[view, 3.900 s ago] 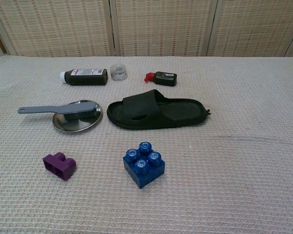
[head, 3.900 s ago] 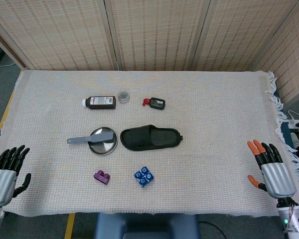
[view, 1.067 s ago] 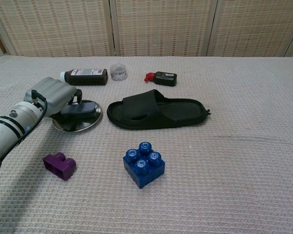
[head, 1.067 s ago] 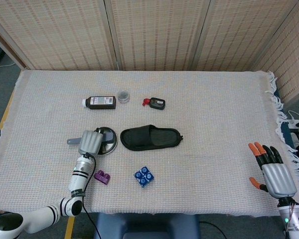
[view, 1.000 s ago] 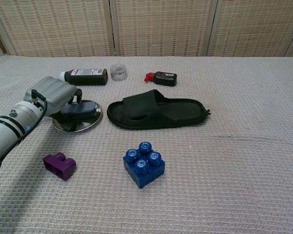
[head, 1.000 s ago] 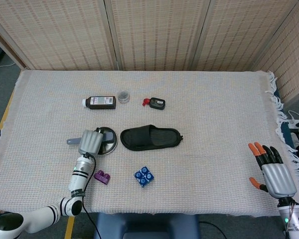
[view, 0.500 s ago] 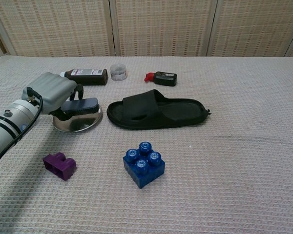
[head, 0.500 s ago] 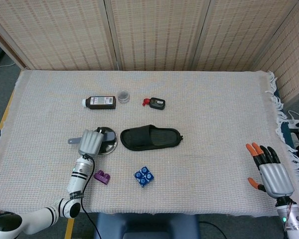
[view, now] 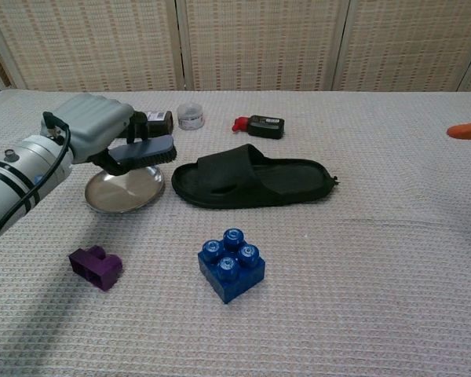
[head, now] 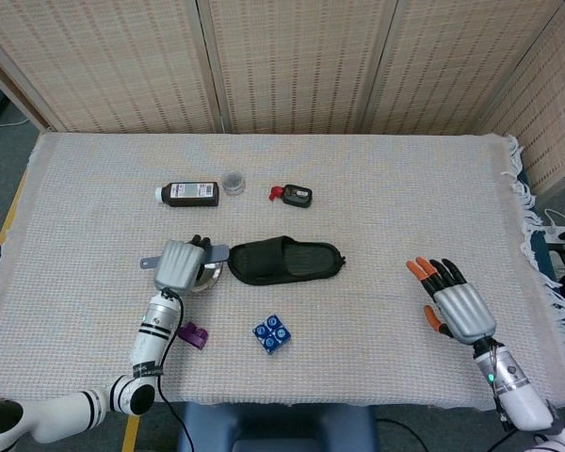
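Brush (view: 140, 151) held in left hand (view: 94, 127), fingers wrapped round the handle, lifted clear above the steel plate (view: 122, 192); long axis runs left-right, bristle head pointing right toward the black slipper (view: 251, 178). Right hand (head: 457, 303) spread, holding nothing, well apart at the near right.

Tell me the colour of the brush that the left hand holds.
Grey-blue brush, dark bristles; the chest view shows it best.

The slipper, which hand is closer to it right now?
Left. The left hand, holding the brush, is just beside the slipper's toe end. The right hand is open, well off past the heel end, nearer the robot.
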Robot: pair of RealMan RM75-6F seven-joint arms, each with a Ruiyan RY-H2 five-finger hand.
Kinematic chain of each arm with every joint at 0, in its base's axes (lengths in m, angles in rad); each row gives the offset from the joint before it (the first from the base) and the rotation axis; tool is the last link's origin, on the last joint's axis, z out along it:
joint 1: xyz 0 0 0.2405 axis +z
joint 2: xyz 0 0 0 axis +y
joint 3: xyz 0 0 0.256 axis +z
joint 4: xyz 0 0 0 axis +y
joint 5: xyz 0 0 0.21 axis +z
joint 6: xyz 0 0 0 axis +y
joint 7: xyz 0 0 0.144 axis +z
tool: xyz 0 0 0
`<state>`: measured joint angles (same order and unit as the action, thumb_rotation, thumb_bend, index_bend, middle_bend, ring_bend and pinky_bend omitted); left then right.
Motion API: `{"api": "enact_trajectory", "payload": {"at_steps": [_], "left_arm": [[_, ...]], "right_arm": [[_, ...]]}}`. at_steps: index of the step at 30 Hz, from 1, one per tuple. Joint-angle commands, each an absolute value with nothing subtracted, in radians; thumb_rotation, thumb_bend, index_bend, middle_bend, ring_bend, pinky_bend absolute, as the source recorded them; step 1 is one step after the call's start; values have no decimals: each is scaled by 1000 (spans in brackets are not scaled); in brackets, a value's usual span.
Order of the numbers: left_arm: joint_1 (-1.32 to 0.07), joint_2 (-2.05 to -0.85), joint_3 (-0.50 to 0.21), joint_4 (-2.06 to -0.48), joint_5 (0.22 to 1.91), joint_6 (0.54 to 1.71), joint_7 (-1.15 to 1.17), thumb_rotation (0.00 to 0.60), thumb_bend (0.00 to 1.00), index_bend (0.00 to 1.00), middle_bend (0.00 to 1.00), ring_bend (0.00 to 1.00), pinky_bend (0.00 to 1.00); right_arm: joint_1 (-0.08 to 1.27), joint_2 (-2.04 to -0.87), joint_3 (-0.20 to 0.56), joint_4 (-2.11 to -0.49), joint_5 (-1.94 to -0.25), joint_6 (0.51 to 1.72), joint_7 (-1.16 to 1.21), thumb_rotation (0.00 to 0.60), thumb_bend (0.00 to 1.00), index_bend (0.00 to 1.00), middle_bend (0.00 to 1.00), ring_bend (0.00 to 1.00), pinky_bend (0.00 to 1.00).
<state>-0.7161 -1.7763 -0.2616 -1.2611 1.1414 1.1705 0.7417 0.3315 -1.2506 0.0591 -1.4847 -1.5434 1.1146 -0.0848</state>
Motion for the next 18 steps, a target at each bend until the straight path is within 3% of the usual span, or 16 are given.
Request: {"api": "enact_trajectory", "payload": {"at_steps": [1,4,18], "left_arm": [[-739,-1751,-291,-1335,1106,1164,786,600,384,511,554,893,1000],[-754,-1745,-300,-1367,1091,1162,810,600,386,509,554,893,1000],[-812,-1767,-322,-1392,1025,1157,840,600,384,504,553,894,1000]], "right_arm": [[504,-1357,124,-1374,-1497,907,-51,600,604,0,0,0,0],[556,-1409,139,-1335,-1472,851,-45,600,684,0,0,0,0],[693,-1578,148,-1230,-1394,739,-115,600,688,0,0,0,0]]}}
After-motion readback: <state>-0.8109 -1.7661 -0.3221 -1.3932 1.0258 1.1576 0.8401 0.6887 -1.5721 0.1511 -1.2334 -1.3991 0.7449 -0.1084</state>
